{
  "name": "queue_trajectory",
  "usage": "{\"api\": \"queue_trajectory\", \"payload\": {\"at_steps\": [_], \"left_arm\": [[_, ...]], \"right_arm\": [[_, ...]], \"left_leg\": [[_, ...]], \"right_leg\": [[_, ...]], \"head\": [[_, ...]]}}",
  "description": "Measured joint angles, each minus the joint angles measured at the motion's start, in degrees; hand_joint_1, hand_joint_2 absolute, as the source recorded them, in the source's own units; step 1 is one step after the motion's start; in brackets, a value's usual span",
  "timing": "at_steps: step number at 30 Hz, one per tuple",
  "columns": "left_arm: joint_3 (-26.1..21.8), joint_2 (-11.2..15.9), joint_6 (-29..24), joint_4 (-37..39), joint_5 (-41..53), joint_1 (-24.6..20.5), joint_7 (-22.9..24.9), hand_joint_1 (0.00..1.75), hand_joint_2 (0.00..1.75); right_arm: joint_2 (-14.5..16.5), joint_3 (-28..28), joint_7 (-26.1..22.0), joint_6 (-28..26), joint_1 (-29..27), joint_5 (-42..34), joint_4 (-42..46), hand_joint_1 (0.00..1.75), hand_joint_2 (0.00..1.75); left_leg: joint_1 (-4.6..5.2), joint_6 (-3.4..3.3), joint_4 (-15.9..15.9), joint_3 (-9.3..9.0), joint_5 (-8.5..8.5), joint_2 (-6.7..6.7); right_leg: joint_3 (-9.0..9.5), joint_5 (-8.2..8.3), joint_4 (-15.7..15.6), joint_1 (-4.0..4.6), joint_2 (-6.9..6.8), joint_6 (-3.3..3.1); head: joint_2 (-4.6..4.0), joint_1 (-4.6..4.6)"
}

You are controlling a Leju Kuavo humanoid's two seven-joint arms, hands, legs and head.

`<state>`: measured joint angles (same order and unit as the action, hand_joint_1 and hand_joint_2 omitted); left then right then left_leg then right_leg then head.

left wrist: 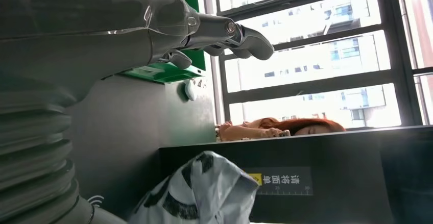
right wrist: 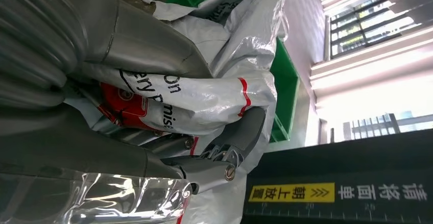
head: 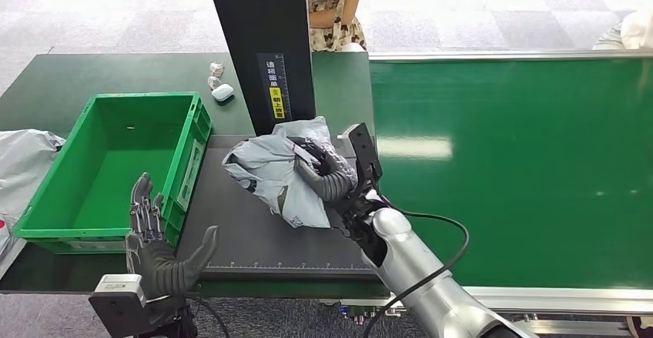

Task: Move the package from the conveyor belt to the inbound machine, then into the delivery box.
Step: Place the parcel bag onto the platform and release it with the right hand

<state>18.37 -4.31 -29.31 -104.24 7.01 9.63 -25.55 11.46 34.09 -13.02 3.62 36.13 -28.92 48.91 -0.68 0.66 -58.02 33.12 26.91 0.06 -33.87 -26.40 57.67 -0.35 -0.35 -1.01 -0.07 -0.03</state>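
Observation:
The package [head: 279, 170] is a crumpled grey plastic mailer held up over the dark platform of the inbound machine [head: 254, 238], below the machine's black column [head: 262, 45]. My right hand [head: 333, 175] grips its right side, fingers wrapped into the plastic; the right wrist view shows the white printed bag [right wrist: 204, 94] clamped between thumb and fingers [right wrist: 240, 132]. My left hand [head: 158, 245] hovers open at the platform's front left, fingers spread, beside the green delivery box [head: 115, 170]. The left wrist view shows that hand [left wrist: 153, 30] holding nothing and the package [left wrist: 204, 193] beyond it.
The green conveyor belt [head: 524, 161] stretches to the right. A person [head: 335, 7] sits behind the column. Small white items [head: 219, 84] lie on the table behind the box. A grey bag [head: 23, 161] lies at the far left.

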Motion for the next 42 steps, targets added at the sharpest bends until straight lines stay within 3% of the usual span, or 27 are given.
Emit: {"api": "queue_trajectory", "payload": {"at_steps": [3,9,12,20,28,32,36,39,42], "left_arm": [[0.0,-0.1,0.1,0.0,0.0,-0.2,0.2,0.0,1.75],[0.0,-0.4,0.3,0.0,0.7,-0.7,1.0,0.0,1.75],[0.0,-0.4,-0.3,0.0,1.0,-0.6,0.8,0.0,1.75],[0.0,-0.3,-1.7,-0.9,1.1,0.9,-0.2,0.0,1.75],[-0.3,-0.3,-2.0,-2.9,3.7,2.5,0.0,0.0,1.75],[-0.3,-0.2,0.6,-3.7,15.9,2.8,5.2,0.0,1.75],[0.7,0.6,9.0,-3.7,35.1,1.3,14.7,0.0,1.75],[2.3,1.1,13.6,-1.5,45.0,-2.6,19.1,0.0,1.75],[4.3,1.7,18.1,4.3,49.3,-9.2,21.1,0.0,1.75]], "right_arm": [[0.8,0.9,1.2,0.0,1.0,0.9,-1.1,0.0,1.75],[1.1,2.1,2.1,0.9,2.2,1.2,-2.3,0.0,1.75],[0.3,1.8,1.3,1.8,0.9,-1.3,1.3,0.0,1.75],[-3.8,-1.7,-0.5,2.9,-6.8,-5.9,17.0,0.0,1.75],[-6.7,-7.8,-4.0,4.9,-18.3,-7.5,31.7,0.0,1.75],[-6.9,-12.3,-6.8,2.9,-24.7,-6.4,37.8,0.0,1.75],[-6.9,-17.8,-6.8,3.1,-32.1,-2.9,43.2,0.0,1.75],[-6.8,-20.6,-5.7,4.0,-34.9,-1.1,44.8,0.0,1.75],[-6.7,-22.4,-5.2,4.6,-36.7,-0.4,45.5,0.0,1.75]], "left_leg": [[0.02,0.0,0.0,0.01,0.0,0.0],[0.02,0.0,0.0,0.01,0.0,-0.01],[0.02,0.0,0.0,0.0,0.0,-0.01],[0.03,-0.06,0.0,0.02,0.06,-0.01],[0.03,-0.05,0.0,0.06,0.09,-0.01],[0.03,-0.06,0.0,0.07,0.09,-0.16],[0.04,-0.07,0.0,0.1,0.11,-0.13],[0.05,-0.08,0.0,0.09,0.1,-0.13],[0.05,-0.11,0.0,0.09,0.04,-0.16]], "right_leg": [[-0.01,0.0,0.0,-0.01,0.01,0.0],[-0.01,0.01,0.0,-0.01,-0.02,0.01],[-0.03,0.0,0.0,-0.01,-0.02,0.01],[-0.05,-0.01,-0.1,-0.01,-0.02,0.02],[-0.09,-0.02,-0.1,-0.01,-0.03,0.03],[-0.06,-0.06,-0.1,-0.01,-0.17,0.07],[-0.07,-0.06,-0.1,-0.02,-0.15,0.08],[-0.07,-0.05,-0.1,-0.03,-0.15,0.08],[-0.07,0.02,-0.1,-0.03,-0.2,0.05]], "head": [[0.0,-0.01],[0.0,-0.02],[0.0,-0.02],[0.0,-0.01],[0.0,-0.01],[0.0,0.0],[0.0,-0.01],[0.0,0.0],[0.0,0.0]]}}
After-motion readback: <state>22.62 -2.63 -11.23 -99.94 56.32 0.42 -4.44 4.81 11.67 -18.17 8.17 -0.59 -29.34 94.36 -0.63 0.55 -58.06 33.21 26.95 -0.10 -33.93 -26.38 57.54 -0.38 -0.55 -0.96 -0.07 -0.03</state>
